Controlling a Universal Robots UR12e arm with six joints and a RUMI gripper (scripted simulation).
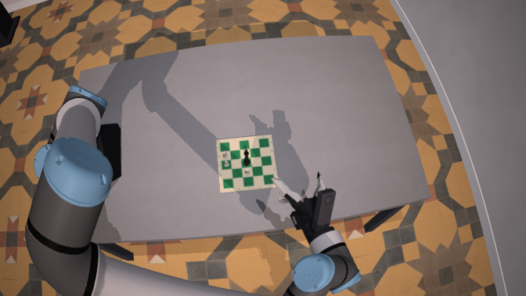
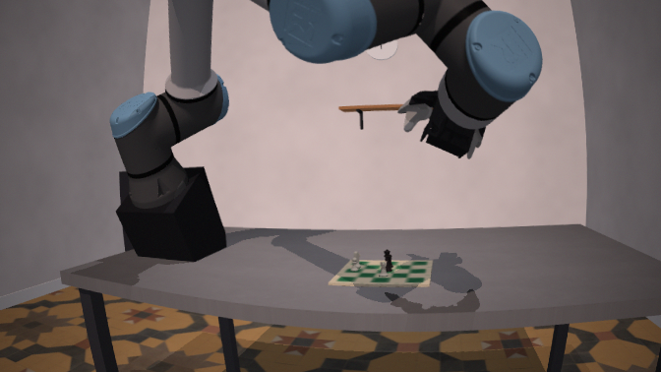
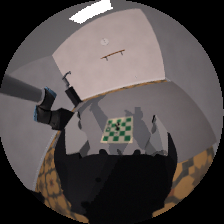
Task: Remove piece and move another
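Note:
A small green and cream chessboard (image 1: 245, 166) lies on the grey table (image 1: 250, 133). On it stand a black piece (image 1: 246, 157), a white piece (image 1: 225, 155) at its left side and another white piece (image 1: 246, 171) just in front of the black one. The square labels are too small to read. The board also shows in the exterior view (image 2: 383, 274) and the wrist view (image 3: 118, 130). My gripper (image 1: 299, 181) is open and empty, high above the table near the board's right front corner; it also shows in the exterior view (image 2: 440, 128).
The arm's black base (image 2: 169, 217) stands at the table's left end. The arm reaches over the table's front edge. A small wall shelf (image 2: 371, 108) hangs on the far wall.

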